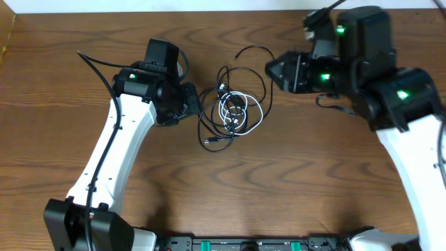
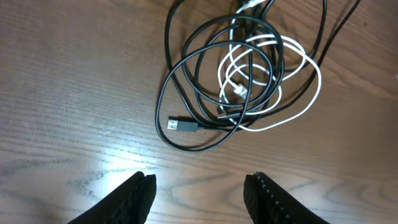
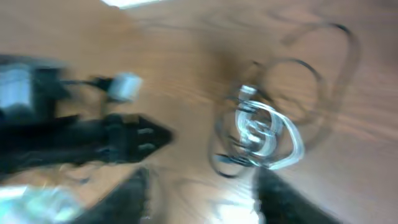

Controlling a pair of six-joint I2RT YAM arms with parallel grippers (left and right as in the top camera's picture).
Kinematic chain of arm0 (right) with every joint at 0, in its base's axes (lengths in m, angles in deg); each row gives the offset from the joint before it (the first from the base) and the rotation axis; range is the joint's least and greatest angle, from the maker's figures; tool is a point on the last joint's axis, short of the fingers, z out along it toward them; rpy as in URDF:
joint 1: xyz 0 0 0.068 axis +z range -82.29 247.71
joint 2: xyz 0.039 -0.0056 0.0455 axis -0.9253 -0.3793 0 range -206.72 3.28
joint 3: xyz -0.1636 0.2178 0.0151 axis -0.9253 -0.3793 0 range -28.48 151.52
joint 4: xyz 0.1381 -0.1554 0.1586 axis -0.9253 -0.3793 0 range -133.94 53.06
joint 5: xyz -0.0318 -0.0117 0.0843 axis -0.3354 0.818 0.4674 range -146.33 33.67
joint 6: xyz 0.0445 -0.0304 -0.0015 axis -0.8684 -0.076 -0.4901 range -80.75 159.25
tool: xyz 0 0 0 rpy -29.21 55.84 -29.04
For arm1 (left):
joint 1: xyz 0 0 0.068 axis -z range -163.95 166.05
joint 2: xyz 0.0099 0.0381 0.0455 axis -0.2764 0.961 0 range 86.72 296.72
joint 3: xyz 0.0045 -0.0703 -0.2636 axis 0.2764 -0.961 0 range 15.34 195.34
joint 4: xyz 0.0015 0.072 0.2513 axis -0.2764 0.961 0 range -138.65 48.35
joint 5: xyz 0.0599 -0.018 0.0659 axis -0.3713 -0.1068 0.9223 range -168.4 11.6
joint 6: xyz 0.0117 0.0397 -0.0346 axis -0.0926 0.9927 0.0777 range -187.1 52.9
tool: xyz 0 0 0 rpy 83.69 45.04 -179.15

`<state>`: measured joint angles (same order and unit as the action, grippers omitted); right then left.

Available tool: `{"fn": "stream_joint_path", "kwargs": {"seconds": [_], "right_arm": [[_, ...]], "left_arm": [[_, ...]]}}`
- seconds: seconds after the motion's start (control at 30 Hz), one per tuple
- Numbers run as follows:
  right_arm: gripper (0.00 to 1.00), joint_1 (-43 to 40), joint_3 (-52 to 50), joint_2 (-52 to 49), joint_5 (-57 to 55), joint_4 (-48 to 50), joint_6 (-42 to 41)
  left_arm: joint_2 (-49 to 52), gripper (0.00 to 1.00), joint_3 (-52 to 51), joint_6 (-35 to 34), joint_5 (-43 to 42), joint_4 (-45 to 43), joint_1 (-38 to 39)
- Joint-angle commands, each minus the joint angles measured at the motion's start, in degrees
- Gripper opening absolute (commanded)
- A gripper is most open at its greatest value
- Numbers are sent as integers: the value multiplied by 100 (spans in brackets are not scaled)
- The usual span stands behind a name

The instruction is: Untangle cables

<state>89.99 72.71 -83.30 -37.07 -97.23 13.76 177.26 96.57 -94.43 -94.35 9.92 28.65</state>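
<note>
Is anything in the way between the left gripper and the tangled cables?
No, nothing visible is in the way. Only bare table lies between the open left gripper and the cables, which sit in a pile just ahead of it.

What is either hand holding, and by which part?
Nothing. The left hand is open, short of the cables; the right hand looks open too, though its view is blurred.

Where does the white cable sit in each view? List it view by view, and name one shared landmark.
Overhead: white cable at the table's centre, between the two arms.
Left wrist: white cable upper right of centre, beyond the left claw.
Right wrist: white cable right of centre, blurred.
Landmark: the black cables looped around it in every view.
</note>
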Motion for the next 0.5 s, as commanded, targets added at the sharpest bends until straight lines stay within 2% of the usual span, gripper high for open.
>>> {"fn": "stream_joint_path", "kwargs": {"seconds": [0.0,0.07,0.17,0.37,0.47], "right_arm": [[79,74,26,-579,-929,-146,599],[90,76,26,-962,-828,-164,826],[94,107,24,-1510,-470,-116,1268],[94,184,26,-2577,-111,179,2050],[87,188,24,-3062,-116,424,2208]], "left_arm": [[-31,52,-17,-107,101,52,-9],[-31,52,-17,-105,101,70,-9],[-31,52,-17,-105,101,74,-9],[-31,52,-17,-105,101,70,-9],[-31,53,-17,-105,101,70,-9]]}}
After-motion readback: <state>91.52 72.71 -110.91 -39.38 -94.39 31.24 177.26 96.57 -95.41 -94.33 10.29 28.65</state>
